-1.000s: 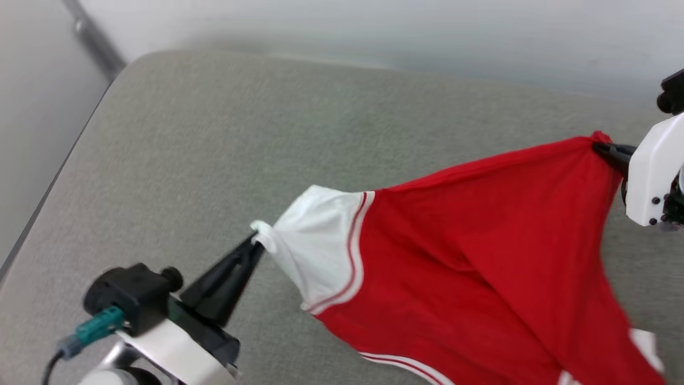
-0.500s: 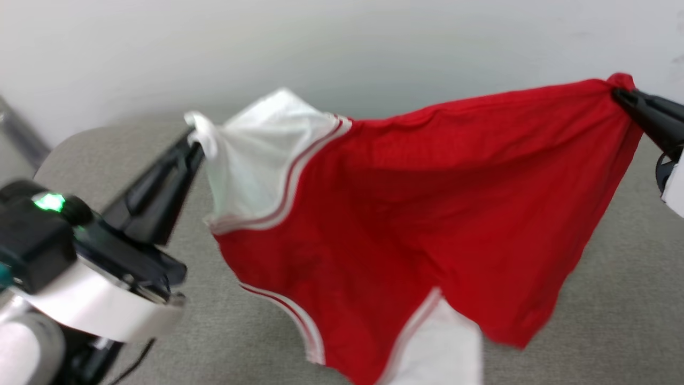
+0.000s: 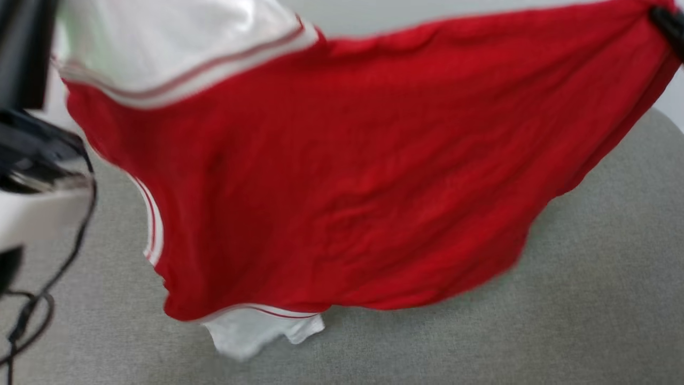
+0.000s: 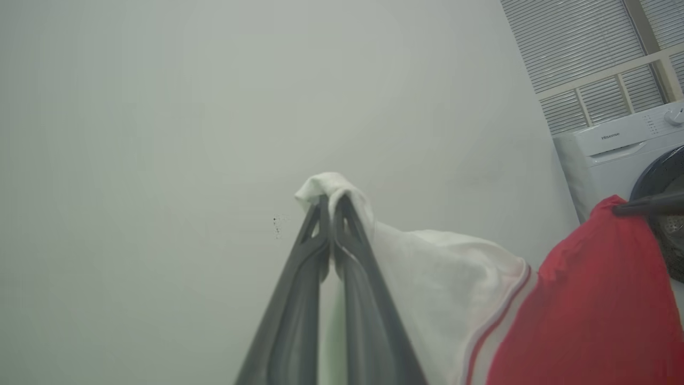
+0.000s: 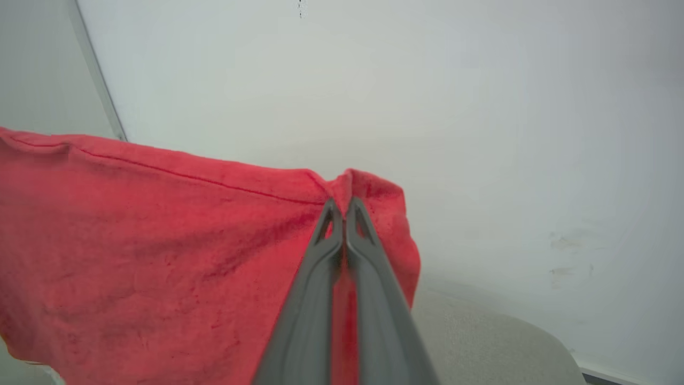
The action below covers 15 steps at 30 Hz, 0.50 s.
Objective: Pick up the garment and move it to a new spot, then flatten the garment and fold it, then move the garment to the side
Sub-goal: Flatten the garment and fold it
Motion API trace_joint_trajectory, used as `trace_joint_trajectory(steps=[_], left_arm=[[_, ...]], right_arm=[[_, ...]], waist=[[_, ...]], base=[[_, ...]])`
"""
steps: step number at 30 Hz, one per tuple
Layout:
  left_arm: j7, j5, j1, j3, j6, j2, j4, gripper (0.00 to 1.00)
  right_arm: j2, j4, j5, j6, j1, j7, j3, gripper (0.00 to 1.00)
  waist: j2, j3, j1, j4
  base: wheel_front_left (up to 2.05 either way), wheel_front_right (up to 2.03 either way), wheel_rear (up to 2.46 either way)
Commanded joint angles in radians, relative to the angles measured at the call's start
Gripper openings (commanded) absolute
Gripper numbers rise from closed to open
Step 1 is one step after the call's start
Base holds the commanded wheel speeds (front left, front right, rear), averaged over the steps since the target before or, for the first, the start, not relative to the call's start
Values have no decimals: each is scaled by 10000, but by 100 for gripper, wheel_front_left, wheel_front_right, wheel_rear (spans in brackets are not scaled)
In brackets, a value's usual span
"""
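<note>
While left gripper [image 4: 328, 200] and right gripper [image 5: 342, 203] pinch it, garment [image 3: 347, 176] hangs

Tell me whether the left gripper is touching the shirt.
Touching. The left wrist view shows the left gripper, jaws shut, pinching the white sleeve edge of the shirt; cloth bunches over the tips.

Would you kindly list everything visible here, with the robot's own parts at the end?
garment: one, red with white sleeves, hanging, stretched wide
padded surface: one, grey, beneath the garment
wall: one, pale, behind
washing machine: one, white, right edge of left wrist view
slatted blind: one, pale, above the washing machine
cable: one, black, head view's lower left
left hand: one, dark, shut on white sleeve
right hand: one, dark, shut on red edge
</note>
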Motion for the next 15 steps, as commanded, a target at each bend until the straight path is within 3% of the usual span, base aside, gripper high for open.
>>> trace_joint_trajectory(steps=[1, 9, 15], left_arm=[[87, 10, -418, 140, 43, 48, 89, 0], [512, -234, -2821, 384, -205, 13, 893, 0], [589, 410, -5245, -117, -917, 70, 2483, 0]], right_arm=[[64, 6, -76, -4, -334, -159, -31, 0], [-126, 643, -403, -4, -1830, -963, -3, 0], [-362, 1754, -860, -4, -3501, -1803, 486, 0]], waist=[[0, 326, 1, -140], [0, 1738, 1, -249], [0, 3138, 1, -230]], base=[[0, 0, 0], [0, 0, 0], [0, 0, 0]])
